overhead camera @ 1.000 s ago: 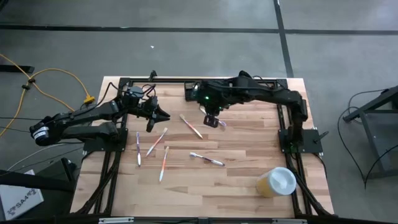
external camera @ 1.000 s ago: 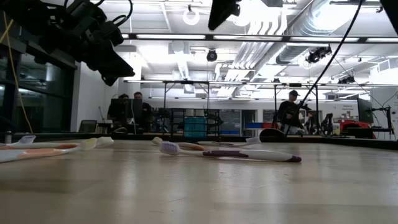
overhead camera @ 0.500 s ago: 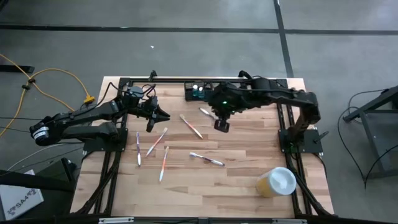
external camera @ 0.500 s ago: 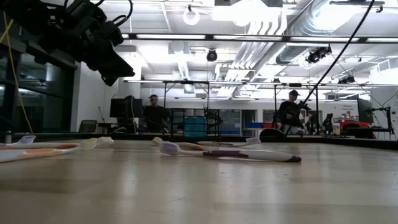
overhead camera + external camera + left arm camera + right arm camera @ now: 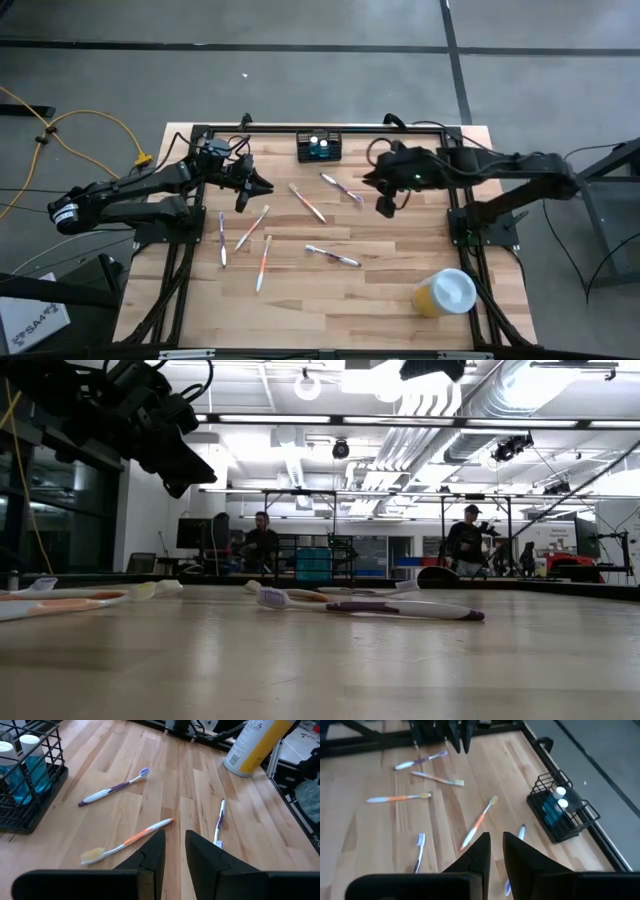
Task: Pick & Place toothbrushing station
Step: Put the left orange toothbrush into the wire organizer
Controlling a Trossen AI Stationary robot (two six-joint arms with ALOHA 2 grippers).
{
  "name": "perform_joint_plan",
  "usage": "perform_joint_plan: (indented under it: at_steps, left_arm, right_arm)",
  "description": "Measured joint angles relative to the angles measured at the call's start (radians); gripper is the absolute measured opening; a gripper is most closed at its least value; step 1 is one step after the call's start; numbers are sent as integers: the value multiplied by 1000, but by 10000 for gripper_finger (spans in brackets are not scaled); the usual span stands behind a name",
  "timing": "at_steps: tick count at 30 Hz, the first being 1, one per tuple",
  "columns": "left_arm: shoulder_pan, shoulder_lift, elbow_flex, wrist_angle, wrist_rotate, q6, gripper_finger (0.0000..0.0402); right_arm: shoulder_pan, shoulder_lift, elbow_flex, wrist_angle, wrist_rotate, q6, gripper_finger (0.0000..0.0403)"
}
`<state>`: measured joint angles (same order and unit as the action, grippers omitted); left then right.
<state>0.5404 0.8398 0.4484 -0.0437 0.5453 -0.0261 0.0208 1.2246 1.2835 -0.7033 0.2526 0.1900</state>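
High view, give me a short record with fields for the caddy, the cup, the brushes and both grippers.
caddy: black wire caddy holding blue bottles, at the table's far edge
cup: yellow cup with white lid, near right corner
toothbrushes: six loose on the wooden table, none in the caddy
left gripper: left gripper in the air, holding nothing
right gripper: right gripper in the air right of the caddy, holding nothing

The setting is a robotics lab or industrial workshop. Evidence: a wooden table point(image 5: 330, 290) in a black metal frame point(image 5: 320, 128) stands on a bare grey concrete floor point(image 5: 300, 70), with a yellow cable point(image 5: 70, 125) trailing across it. Beyond the table, the open hall shows exposed ceiling ducts point(image 5: 470, 405), strip lights point(image 5: 300, 420), metal racks point(image 5: 300, 545) and people point(image 5: 262, 540) at workstations.
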Motion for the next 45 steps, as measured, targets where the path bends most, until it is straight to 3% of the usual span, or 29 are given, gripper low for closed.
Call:
perform_joint_plan:
  at_steps: [11,22,35,45]
  left_arm:
    - [0,0,0,0,0,0,71]
    - [0,0,0,0,0,0,71]
    - [0,0,0,0,0,0,71]
    - [0,0,0,0,0,0,71]
  right_arm:
    - [-15,-284,-496,495,-44,-37,43]
    - [-14,-473,-769,674,-48,-34,43]
    - [-15,-623,-913,718,-55,-46,43]
    - [-14,-633,-922,716,-61,-57,43]
